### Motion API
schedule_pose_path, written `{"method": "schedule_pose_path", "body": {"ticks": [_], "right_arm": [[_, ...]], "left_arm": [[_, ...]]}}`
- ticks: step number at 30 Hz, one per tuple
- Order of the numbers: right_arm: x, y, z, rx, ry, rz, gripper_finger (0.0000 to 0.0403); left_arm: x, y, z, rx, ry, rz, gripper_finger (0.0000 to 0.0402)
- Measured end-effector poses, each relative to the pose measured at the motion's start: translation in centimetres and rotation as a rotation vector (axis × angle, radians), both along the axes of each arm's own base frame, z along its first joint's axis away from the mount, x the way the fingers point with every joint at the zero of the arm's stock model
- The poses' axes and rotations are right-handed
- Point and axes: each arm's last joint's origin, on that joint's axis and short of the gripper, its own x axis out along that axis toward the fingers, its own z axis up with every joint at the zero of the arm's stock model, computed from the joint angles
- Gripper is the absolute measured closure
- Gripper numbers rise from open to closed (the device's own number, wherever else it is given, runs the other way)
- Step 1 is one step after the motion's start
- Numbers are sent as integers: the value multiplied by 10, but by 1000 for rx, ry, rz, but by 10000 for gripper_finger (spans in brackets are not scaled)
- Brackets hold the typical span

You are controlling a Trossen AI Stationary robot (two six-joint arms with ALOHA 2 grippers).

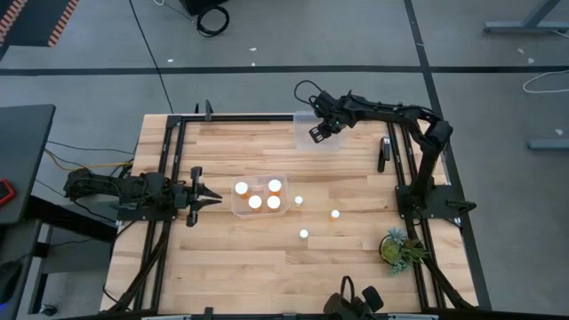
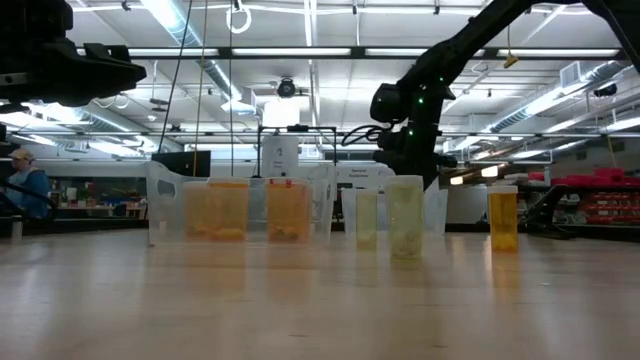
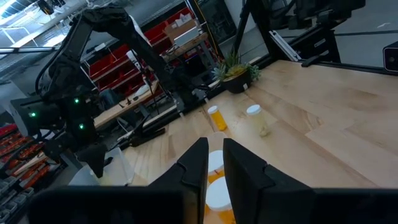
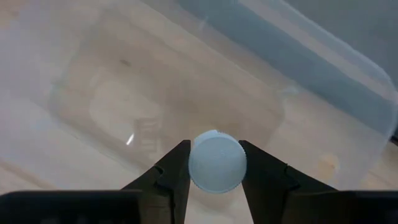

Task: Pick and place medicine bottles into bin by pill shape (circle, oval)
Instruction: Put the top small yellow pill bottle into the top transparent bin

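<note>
Between the two dark fingers of my right gripper (image 4: 217, 163) sits a small medicine bottle with a round white cap (image 4: 217, 161), pinched at the cap on both sides. I hold it above an empty clear plastic bin (image 4: 186, 99) that stands at the far edge of the pale wooden table (image 1: 267, 258). No writing shows on the cap or on the bin.

Nearer the table's middle, a second clear plastic bin (image 1: 238, 206) holds four white-capped, orange-bodied bottles (image 1: 255, 202). Three smaller bottles stand loose on the wood: one just beside that bin (image 1: 299, 201), one farther toward my right arm's base (image 1: 335, 214), and one nearer the front edge (image 1: 304, 234). From table height I cannot read any label on them.

My left gripper (image 1: 212, 200) is held well above the table, just beside the filled bin, its fingers a narrow gap apart and holding nothing. A small green potted plant (image 1: 397, 249) stands near the front right corner.
</note>
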Motion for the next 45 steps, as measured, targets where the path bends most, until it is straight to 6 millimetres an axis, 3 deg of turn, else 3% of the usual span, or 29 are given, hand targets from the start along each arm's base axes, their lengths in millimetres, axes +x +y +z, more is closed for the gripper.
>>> {"method": "schedule_pose_path", "body": {"ticks": [28,39,45], "right_arm": [[1,5,-1,7,26,17,266],[1,5,-1,6,29,25,209],[2,4,0,-12,25,24,200]], "left_arm": [[0,0,0,0,0,0,347],[0,0,0,0,0,0,346],[0,0,0,0,0,0,350]]}}
